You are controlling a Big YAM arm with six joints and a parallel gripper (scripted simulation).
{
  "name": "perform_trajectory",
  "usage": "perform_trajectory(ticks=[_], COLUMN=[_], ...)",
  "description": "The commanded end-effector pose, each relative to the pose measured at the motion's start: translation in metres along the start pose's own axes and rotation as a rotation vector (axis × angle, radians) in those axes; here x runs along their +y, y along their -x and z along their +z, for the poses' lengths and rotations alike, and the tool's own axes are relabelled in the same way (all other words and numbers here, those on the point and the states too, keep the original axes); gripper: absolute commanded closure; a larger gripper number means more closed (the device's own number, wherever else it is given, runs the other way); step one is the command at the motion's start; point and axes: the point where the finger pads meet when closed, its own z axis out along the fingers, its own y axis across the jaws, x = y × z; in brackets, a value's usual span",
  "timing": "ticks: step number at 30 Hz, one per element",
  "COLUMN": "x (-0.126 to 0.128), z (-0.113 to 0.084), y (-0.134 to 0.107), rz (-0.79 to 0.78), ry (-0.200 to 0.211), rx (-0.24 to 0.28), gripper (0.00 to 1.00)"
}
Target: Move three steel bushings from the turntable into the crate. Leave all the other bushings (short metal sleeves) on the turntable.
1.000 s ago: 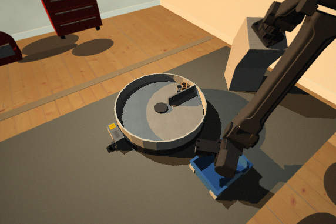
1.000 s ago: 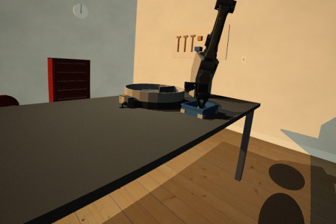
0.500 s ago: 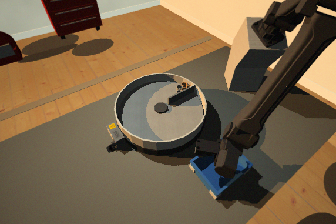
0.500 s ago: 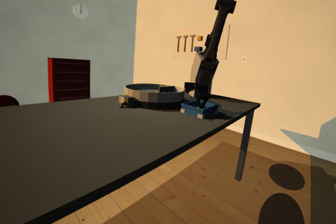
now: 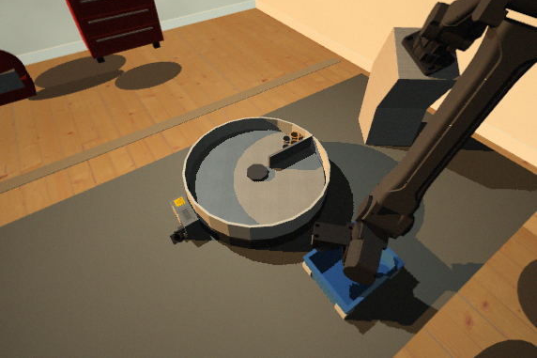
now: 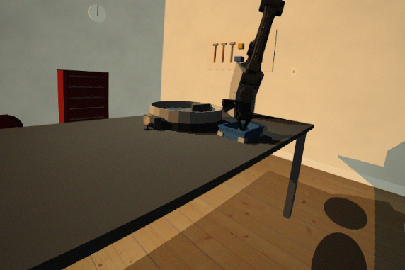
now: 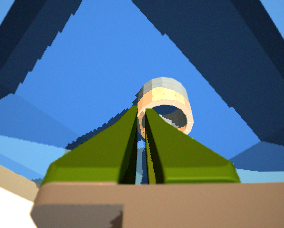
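Observation:
My gripper (image 6: 243,127) (image 7: 141,114) points down into the blue crate (image 5: 330,277) (image 6: 231,135) (image 7: 95,60). In the wrist view its green fingers are nearly together, shut on the wall of one steel bushing (image 7: 164,93), one finger outside the ring and one at its bore. The wrist view does not show whether the bushing touches the crate floor. The arm hides the fingers in the top view. A small cluster of bushings (image 5: 295,134) sits on the turntable (image 5: 225,229) (image 6: 177,117), against the divider near the far right wall. Part of the crate floor is hidden.
The turntable's raised wall stands beside the crate, with a dark divider (image 5: 291,154) and a centre hub (image 5: 257,172) inside. A small grey box (image 5: 186,213) (image 6: 151,120) is at its outer side. The arm's grey pedestal (image 5: 399,101) stands behind.

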Motion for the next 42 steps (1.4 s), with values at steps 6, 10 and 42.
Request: perform_trajectory(ticks=[6,10,42], x=[0.0118,0.0118,0.0118], z=[0.0004,0.0004,0.0004], y=[-0.0017,-0.0017,-0.0017], rz=[-0.001,-0.001,-0.002], ry=[0.02,0.02,0.02], rx=[-0.005,-0.005,-0.005], gripper=[1.0,1.0,0.86])
